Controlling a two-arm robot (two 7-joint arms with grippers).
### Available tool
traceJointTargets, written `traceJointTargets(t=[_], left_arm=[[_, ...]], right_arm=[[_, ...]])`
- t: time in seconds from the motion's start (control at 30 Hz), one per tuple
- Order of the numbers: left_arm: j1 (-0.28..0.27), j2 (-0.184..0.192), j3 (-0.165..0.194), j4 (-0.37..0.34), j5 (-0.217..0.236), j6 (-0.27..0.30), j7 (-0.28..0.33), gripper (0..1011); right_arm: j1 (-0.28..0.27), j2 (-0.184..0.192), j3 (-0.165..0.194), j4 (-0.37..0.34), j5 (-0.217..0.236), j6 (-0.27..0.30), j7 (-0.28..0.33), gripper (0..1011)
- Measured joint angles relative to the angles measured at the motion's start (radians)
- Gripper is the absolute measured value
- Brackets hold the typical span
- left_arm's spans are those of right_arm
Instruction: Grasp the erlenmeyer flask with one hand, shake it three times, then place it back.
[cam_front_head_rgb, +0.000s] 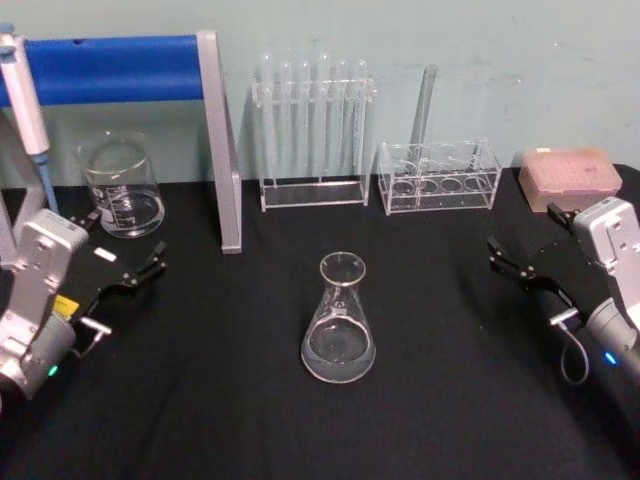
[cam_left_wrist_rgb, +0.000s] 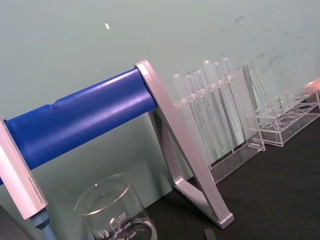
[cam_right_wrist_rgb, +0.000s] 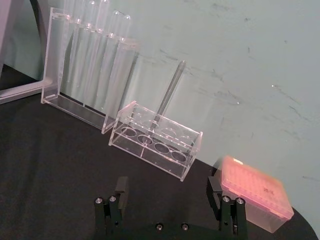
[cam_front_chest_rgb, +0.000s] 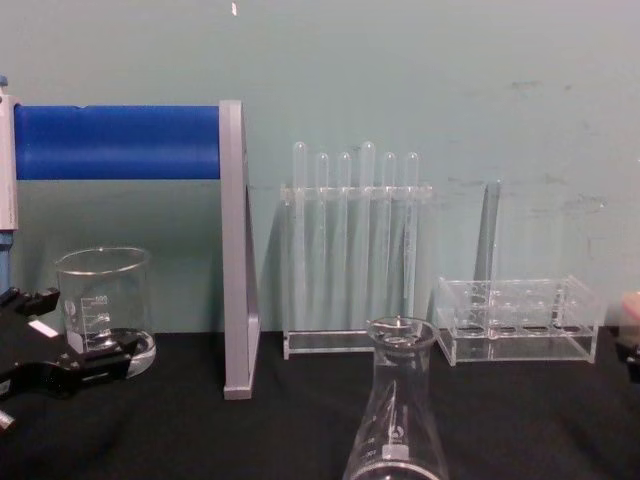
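Observation:
The erlenmeyer flask (cam_front_head_rgb: 339, 325) stands upright in the middle of the black table, clear glass with a flared rim; in the chest view the flask (cam_front_chest_rgb: 400, 420) rises from the bottom edge. My left gripper (cam_front_head_rgb: 125, 243) hovers at the table's left side, well away from the flask, its fingers open and empty; it also shows low on the left of the chest view (cam_front_chest_rgb: 68, 335), in front of the beaker. At the right side my right gripper (cam_front_head_rgb: 530, 240) is open too, far from the flask. In its wrist view the right gripper (cam_right_wrist_rgb: 167, 192) holds nothing.
A glass beaker (cam_front_head_rgb: 124, 188) sits at the back left under a blue-barred stand (cam_front_head_rgb: 110, 68) with a grey leg (cam_front_head_rgb: 222, 150). A tall test tube rack (cam_front_head_rgb: 313, 130), a low acrylic rack (cam_front_head_rgb: 438, 178) holding one tube, and a pink tip box (cam_front_head_rgb: 568, 178) line the back.

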Motion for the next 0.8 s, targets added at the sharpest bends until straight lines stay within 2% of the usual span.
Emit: traceJointTargets(t=[0.23, 0.43, 0.47, 0.5, 0.6, 0.8], left_arm=[[0.000, 0.000, 0.000, 0.000, 0.000, 0.000, 0.000, 1001], [0.000, 0.000, 0.000, 0.000, 0.000, 0.000, 0.000, 1001], [0.000, 0.000, 0.000, 0.000, 0.000, 0.000, 0.000, 1001], [0.000, 0.000, 0.000, 0.000, 0.000, 0.000, 0.000, 1001], [0.000, 0.000, 0.000, 0.000, 0.000, 0.000, 0.000, 1001], [0.000, 0.000, 0.000, 0.000, 0.000, 0.000, 0.000, 1001]], right_arm=[[-0.008, 0.004, 0.018, -0.006, 0.005, -0.008, 0.051, 1000], [-0.021, 0.018, 0.038, -0.025, 0.055, -0.017, 0.140, 1000], [-0.025, 0.024, 0.043, -0.032, 0.071, -0.024, 0.170, 1000], [-0.025, 0.024, 0.043, -0.032, 0.071, -0.024, 0.170, 1000], [-0.037, 0.036, 0.053, -0.051, 0.106, -0.042, 0.239, 1000], [-0.053, 0.055, 0.063, -0.082, 0.140, -0.071, 0.333, 1000]])
